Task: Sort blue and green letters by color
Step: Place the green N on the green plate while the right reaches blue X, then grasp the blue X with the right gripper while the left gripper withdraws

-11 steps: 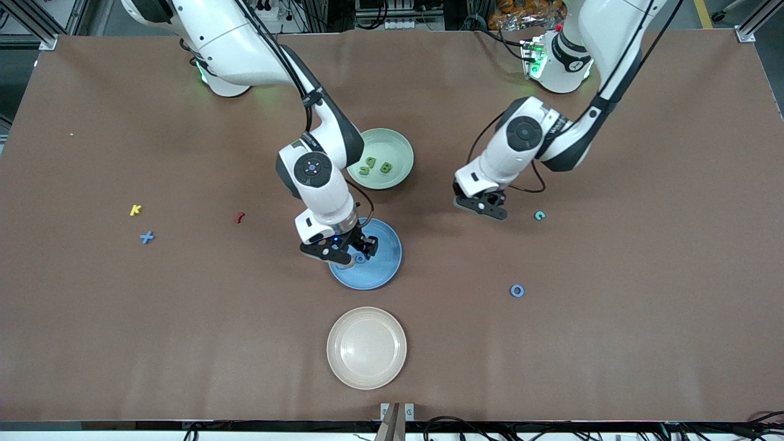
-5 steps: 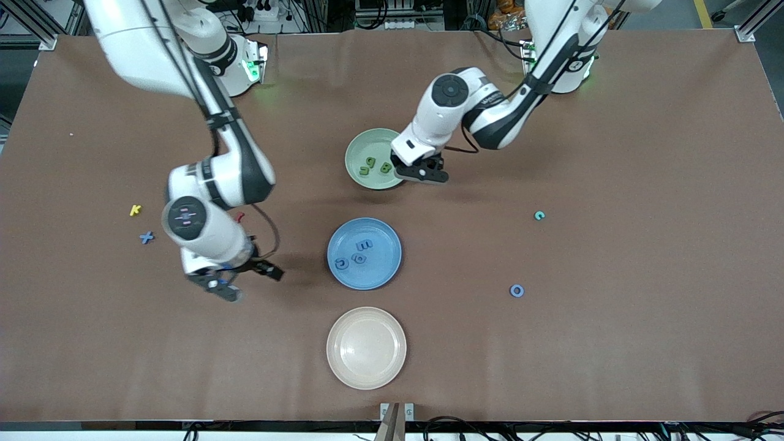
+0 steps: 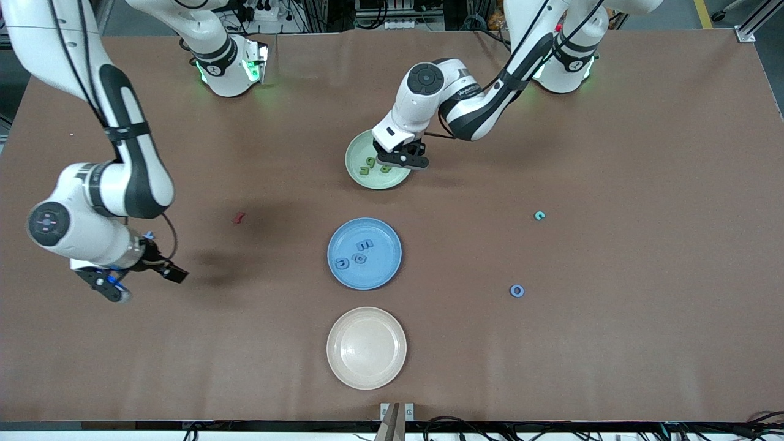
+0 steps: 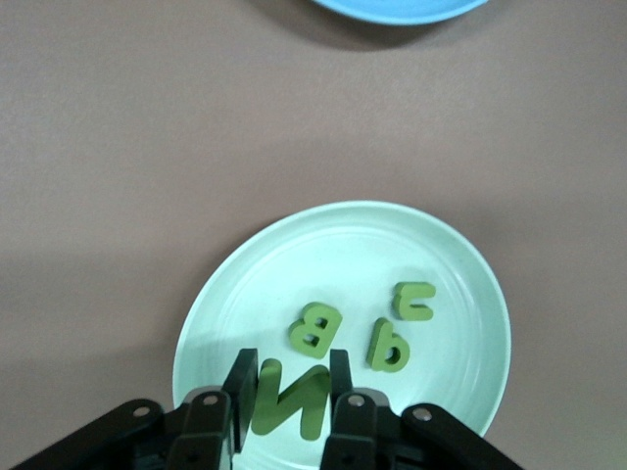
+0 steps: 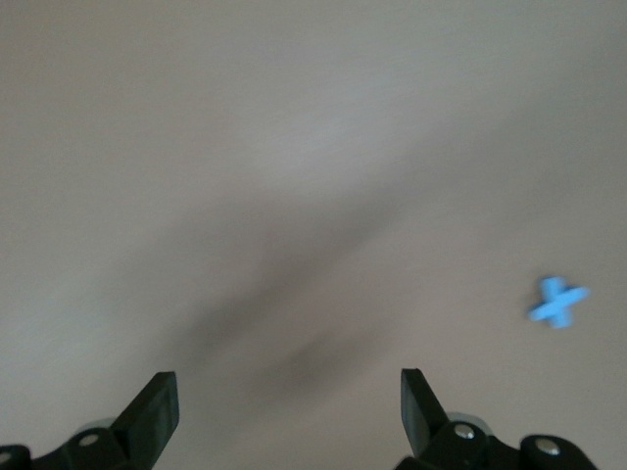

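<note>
My left gripper (image 3: 401,160) hangs over the pale green plate (image 3: 353,164), shut on a green letter N (image 4: 290,399). Three other green letters lie in the green plate (image 4: 323,255): a B (image 4: 315,328), a q (image 4: 390,345) and a small J (image 4: 415,301). The blue plate (image 3: 383,269) holds three blue letters (image 3: 360,258). My right gripper (image 3: 141,280) is open with nothing in it, low over bare table at the right arm's end. A blue X (image 5: 557,302) lies close to the right gripper (image 5: 286,387). A blue ring (image 3: 517,290) and a teal C (image 3: 539,215) lie loose toward the left arm's end.
A cream plate (image 3: 366,348) with nothing in it sits nearer the front camera than the blue plate. A dark red letter (image 3: 239,217) lies between the right arm and the blue plate. The right arm's wrist covers the spot where the yellow k lay.
My right gripper opened over the blue plate, left a blue letter there, then swung out to the right arm's end. My left gripper carried the green N over to the green plate.
</note>
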Motion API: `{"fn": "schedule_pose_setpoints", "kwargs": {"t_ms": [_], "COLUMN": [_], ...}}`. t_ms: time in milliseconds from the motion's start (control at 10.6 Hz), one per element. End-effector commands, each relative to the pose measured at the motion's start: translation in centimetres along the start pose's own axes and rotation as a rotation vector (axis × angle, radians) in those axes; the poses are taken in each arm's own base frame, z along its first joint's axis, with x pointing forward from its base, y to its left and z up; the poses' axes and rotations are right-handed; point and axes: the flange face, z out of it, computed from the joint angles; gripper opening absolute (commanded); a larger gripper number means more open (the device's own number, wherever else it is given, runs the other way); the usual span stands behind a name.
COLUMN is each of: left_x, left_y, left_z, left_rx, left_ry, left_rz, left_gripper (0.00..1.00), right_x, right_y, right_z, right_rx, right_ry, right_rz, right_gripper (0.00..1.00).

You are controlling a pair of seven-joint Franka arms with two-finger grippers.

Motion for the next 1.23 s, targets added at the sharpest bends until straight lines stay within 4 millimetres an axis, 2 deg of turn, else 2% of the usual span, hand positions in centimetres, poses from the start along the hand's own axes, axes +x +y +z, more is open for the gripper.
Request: {"fn": "schedule_pose_setpoints", "kwargs": {"t_ms": [0,95,189,284,379,474,663,1042,1137], "left_x": [1.1,2.0,5.0,8.2,10.8,13.6,18.5,22.8,23.2], "left_y": [1.2,0.9,-0.4,-1.3,-1.2,-2.2,-7.7,-19.0,-21.3], "left_z": [-1.1,-1.9,-4.1,-7.3,-10.0,-12.8,-18.4,-27.4,-29.0], "left_rx": [-0.012,-0.015,0.001,0.03,0.05,0.064,0.062,0.141,0.171], "left_ry": [0.024,0.044,0.092,0.126,0.132,0.142,0.216,0.25,0.227], "left_rz": [-0.018,-0.027,-0.055,-0.077,-0.098,-0.115,-0.081,-0.052,-0.037], "left_gripper": [1.0,1.0,1.0,1.0,1.0,1.0,1.0,1.0,1.0], "right_x": [0.2,0.7,0.8,0.7,0.6,0.2,-1.0,-2.4,-2.5], "right_y": [7.2,10.4,12.4,13.6,14.5,15.1,16.2,17.6,18.0], "right_z": [0.4,1.3,2.4,3.2,3.8,4.4,6.9,9.3,10.1], "right_rx": [-0.012,-0.002,0.0,0.0,-0.009,-0.005,0.01,0.017,0.019], "right_ry": [0.018,0.039,0.053,0.062,0.058,0.064,0.101,0.126,0.137], "right_rz": [0.09,0.139,0.165,0.184,0.196,0.203,0.211,0.222,0.225], "right_gripper": [1.0,1.0,1.0,1.0,1.0,1.0,1.0,1.0,1.0]}}
